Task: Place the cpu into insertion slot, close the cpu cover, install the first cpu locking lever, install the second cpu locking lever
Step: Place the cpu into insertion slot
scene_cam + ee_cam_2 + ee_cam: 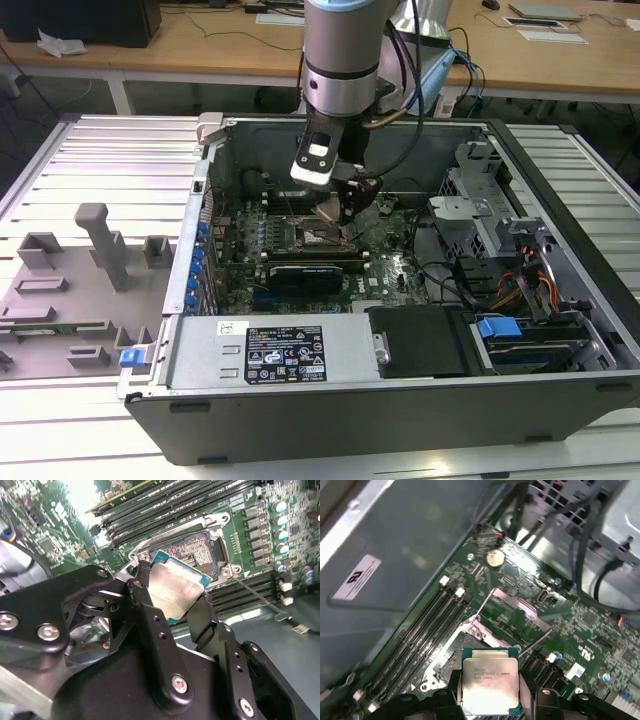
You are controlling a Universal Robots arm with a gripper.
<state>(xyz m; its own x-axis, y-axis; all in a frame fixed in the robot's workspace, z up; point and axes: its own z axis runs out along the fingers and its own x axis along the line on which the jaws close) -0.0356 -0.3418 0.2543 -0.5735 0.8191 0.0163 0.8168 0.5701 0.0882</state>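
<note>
Here we find the jaws closed on the cpu [175, 586], with 1 black finger [145, 594] pressed to each of 2 opposite edges, so that the dull silver top faces the wrist cameras and the green rim shows at the corners. In the exterior view the arm [340, 60] reaches down into the open computer case [300, 400] on the bench [90, 140], and the chip hangs over the middle of the motherboard [395, 262]. The insertion slot [192, 550] lies bare beneath the chip and a little ahead of it. In the second wrist view the chip covers the slot's near corner while most of the pin field shows beyond it, and we judge that chip and slot are apart, not touching. In the second wrist view the chip looks somewhat tilted against the board, and its edges are turned well away from the slot's. The cpu cover [512, 600] stands swung open on the far side of the slot, away from the chip, and a thin locking lever [257, 599] lies released beside the slot. We judge that placing is under way, and that the cover and the 2 levers are not yet done.
</note>
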